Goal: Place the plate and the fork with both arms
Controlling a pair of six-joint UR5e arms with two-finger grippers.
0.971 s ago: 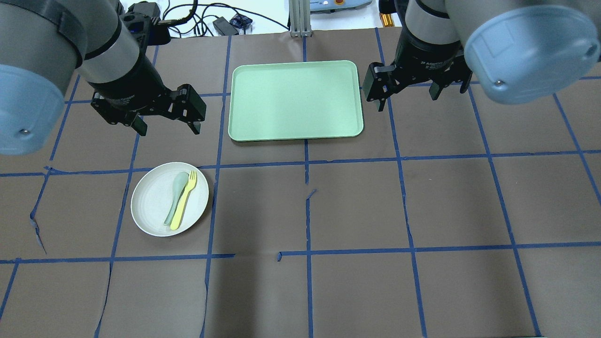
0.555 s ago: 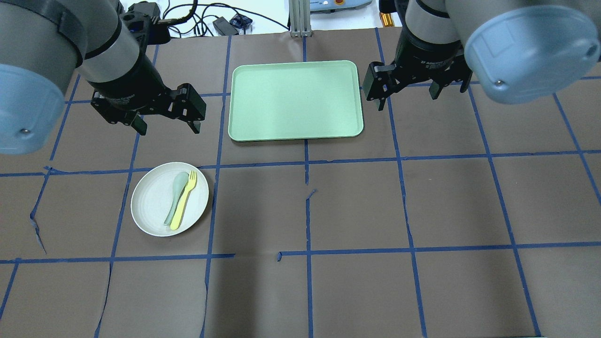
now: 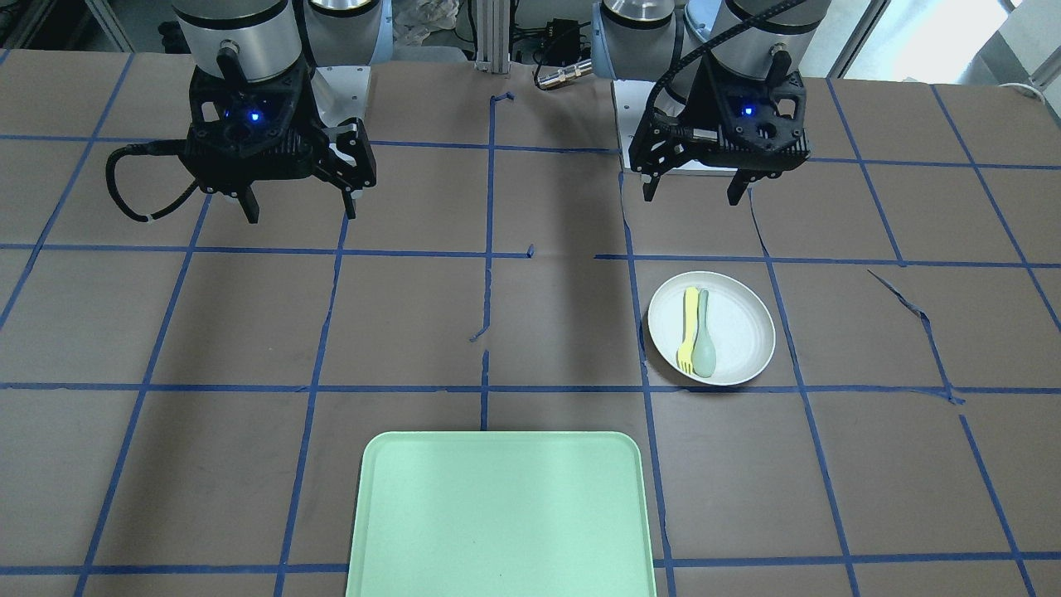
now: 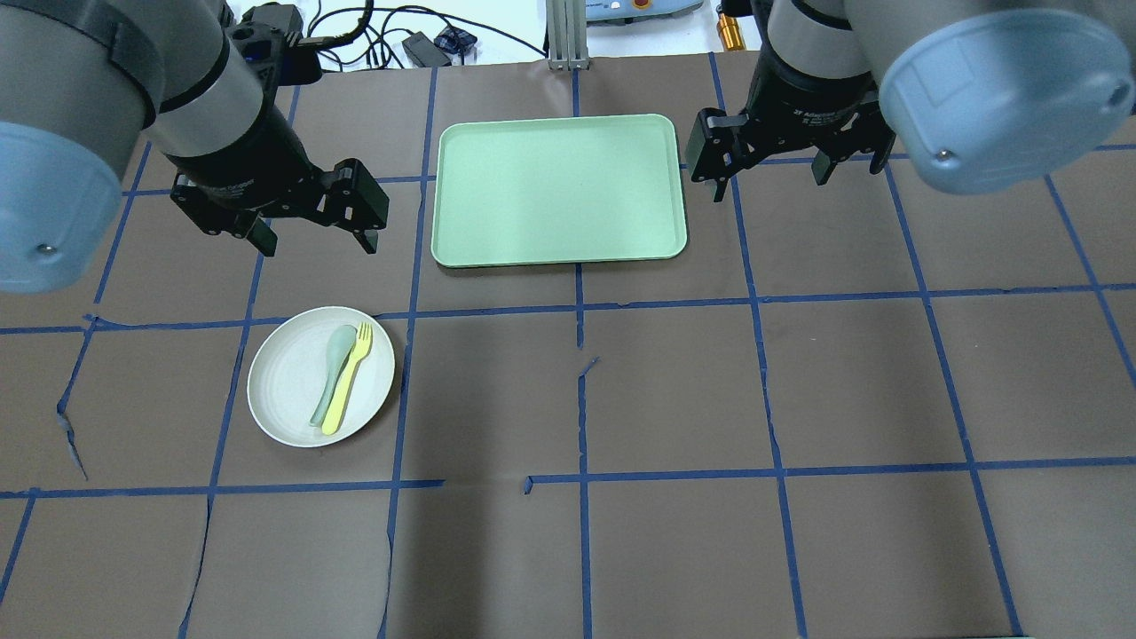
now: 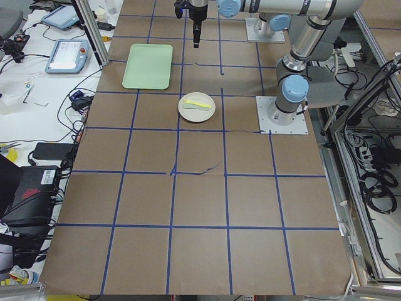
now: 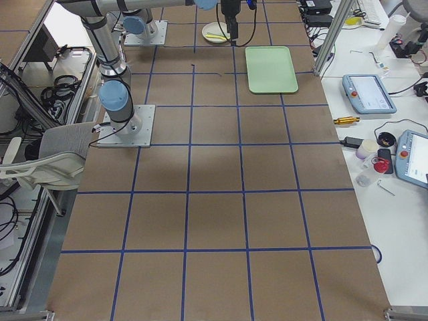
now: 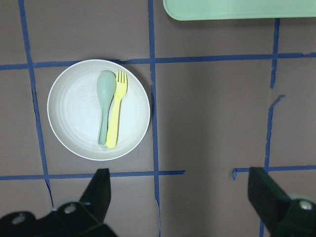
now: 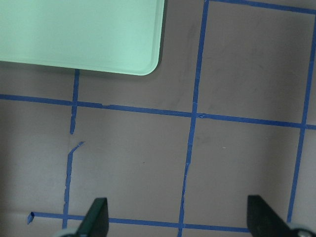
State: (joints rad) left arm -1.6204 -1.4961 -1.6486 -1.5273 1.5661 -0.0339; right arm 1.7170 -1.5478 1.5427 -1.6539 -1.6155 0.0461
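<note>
While both arms hang above the far half of the table, the round off-white shallow plate (image 4: 282, 380) lies flat on the brown paper-covered table (image 4: 674, 382), on the robot's left side and nearer the robot than the rectangular mint-green tray (image 4: 559, 186). Its raised rim runs unbroken all round, and the left wrist view shows faint concentric rings on its floor.

On the plate, right of its centre in the overhead view, the small bright yellow plastic fork (image 4: 346, 383) lies beside a pale grey-green spoon (image 4: 332, 368). The two touch along their handles. The fork is on the side toward the table's middle, with its short tines pointing toward the tray and its handle end close to the plate's near rim.

The plate fills much of one square of the blue tape grid. Its right rim lies just beside a tape line, and its far rim is near another. Bare paper surrounds it on every side, with a twisted strip of blue tape well off to its left. The tray is well apart from it, across a tape line.

The left gripper (image 4: 318, 241) hovers between plate and tray level, off the tray's left edge, jaws spread wide and holding nothing. The right gripper (image 4: 769, 185) hangs just beside the tray's right edge, jaws likewise spread and holding nothing.
</note>
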